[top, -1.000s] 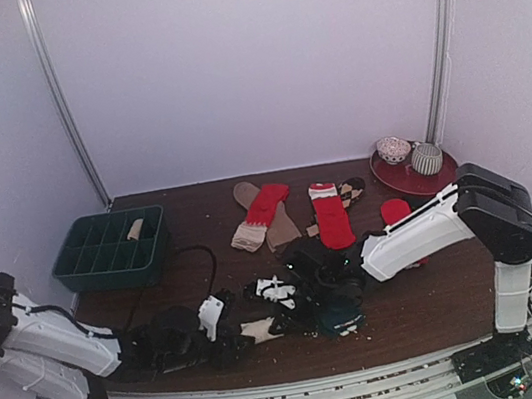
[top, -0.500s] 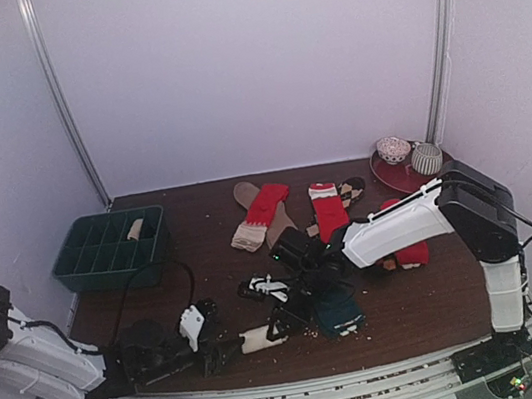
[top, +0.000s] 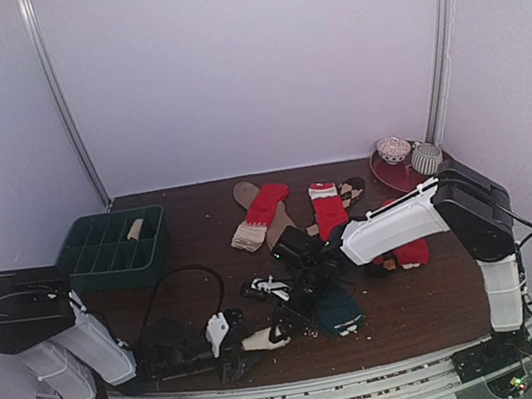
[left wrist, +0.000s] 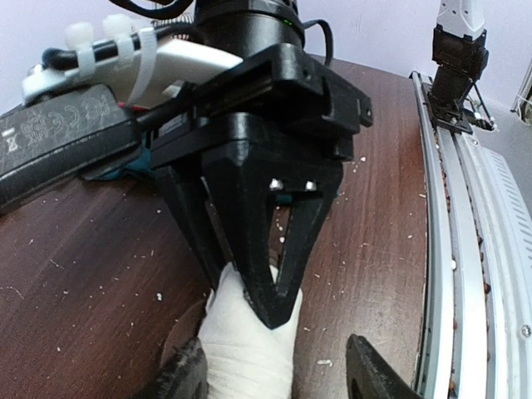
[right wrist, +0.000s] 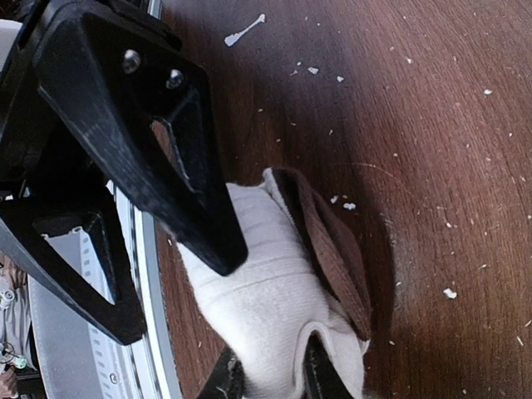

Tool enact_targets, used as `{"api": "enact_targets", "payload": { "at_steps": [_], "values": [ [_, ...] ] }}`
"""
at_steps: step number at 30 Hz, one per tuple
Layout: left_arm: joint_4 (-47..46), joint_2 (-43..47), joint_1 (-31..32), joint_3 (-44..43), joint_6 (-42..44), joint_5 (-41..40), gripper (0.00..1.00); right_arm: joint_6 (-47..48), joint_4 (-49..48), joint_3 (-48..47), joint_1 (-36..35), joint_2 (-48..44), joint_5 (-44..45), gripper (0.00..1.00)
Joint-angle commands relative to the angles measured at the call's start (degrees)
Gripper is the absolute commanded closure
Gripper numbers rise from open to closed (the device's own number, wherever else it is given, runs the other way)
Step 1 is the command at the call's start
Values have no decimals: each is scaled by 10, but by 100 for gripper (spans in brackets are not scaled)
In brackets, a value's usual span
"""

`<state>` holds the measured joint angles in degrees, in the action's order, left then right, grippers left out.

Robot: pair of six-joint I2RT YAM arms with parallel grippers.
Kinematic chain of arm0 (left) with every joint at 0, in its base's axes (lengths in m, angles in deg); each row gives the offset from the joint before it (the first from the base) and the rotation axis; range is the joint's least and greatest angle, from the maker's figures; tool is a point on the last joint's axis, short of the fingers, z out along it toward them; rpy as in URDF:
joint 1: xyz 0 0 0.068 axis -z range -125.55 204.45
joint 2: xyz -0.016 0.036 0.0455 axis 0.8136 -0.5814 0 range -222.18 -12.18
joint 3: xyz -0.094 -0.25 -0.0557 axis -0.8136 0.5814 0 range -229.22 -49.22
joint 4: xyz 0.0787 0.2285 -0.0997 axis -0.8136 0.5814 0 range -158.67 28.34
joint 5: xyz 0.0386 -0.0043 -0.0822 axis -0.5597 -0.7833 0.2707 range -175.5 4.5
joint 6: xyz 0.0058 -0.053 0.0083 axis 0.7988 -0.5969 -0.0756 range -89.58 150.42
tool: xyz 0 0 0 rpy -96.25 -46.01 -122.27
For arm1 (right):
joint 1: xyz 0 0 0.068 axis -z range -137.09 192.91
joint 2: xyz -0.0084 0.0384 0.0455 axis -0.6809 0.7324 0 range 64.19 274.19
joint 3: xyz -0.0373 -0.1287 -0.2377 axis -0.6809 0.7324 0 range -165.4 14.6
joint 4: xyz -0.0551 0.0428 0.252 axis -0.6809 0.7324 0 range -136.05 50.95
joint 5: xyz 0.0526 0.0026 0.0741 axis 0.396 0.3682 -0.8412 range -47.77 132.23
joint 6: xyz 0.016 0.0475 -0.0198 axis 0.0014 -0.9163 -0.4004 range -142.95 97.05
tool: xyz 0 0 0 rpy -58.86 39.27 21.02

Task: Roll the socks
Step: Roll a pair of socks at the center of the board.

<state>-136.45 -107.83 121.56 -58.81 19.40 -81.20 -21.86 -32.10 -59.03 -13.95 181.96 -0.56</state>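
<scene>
Overhead, the cream sock (top: 265, 336) is seen at the near edge of the table (top: 435, 304), between the left gripper (top: 239, 347) and the right gripper (top: 287, 318), which are brought in on it from opposite ends. A dark teal sock (top: 339, 309) is found just beside it. Red socks (top: 329, 215) are spread flat further back, well apart from the green tray (top: 112, 249).

From the left wrist, the cream sock (left wrist: 245, 349) is shown between the parted fingers of the left gripper (left wrist: 274, 372), which are not closed on it. The right gripper (left wrist: 249, 291) is pinched onto its far end.

From the right wrist, the right gripper (right wrist: 274, 381) is shown clamped on the cream sock (right wrist: 258, 307). A brown strip (right wrist: 332, 258) is curled against it; whether that is a second sock cannot be told. The left gripper (right wrist: 176, 295) is held agape, one finger over the fabric.

The roll is judged barely begun. It would be best done with one end pinned firmly while the other is turned over tightly, so that the bundle is not let slacken.
</scene>
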Motion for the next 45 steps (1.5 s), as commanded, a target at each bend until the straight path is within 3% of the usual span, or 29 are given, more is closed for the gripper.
{"api": "enact_targets", "payload": {
  "at_steps": [1, 5, 9, 12, 13, 17, 22, 25, 30, 32, 39, 45],
  "values": [
    [-21, -26, 1, -12, -24, 15, 49, -9, 124, 40, -3, 48, 58, 85],
    [-1, -43, 1, -12, -45, -8, 55, -8, 123, 45, -3, 45, 59, 85],
    [19, -65, 1, -25, -55, -20, 74, -8, 122, 45, -3, 47, 58, 85],
    [52, -85, 1, -42, -65, -31, 97, -7, 119, 45, -3, 45, 56, 85],
    [71, -88, 1, -48, -71, -37, 100, -8, 118, 44, -3, 44, 57, 85],
    [179, -99, 2, -80, -112, -65, 100, -8, 98, 38, -3, 38, 61, 81],
    [335, -128, 0, -121, -166, -73, 100, 5, -11, 61, -3, -10, 87, 69],
    [383, -146, 1, -129, -191, -64, 100, 34, -119, 120, -3, -71, 138, 63],
    [386, -147, -2, -114, -215, -37, 100, 150, -345, 285, -8, -216, 225, 54],
    [386, -148, -2, -112, -216, -30, 100, 207, -456, 354, -14, -259, 243, 45],
    [384, -149, -3, -111, -214, -13, 100, 343, -451, 368, -41, -254, 270, 39],
    [389, -158, -4, -117, -211, -6, 100, 383, -371, 313, -46, -188, 261, 40]
  ]
}}
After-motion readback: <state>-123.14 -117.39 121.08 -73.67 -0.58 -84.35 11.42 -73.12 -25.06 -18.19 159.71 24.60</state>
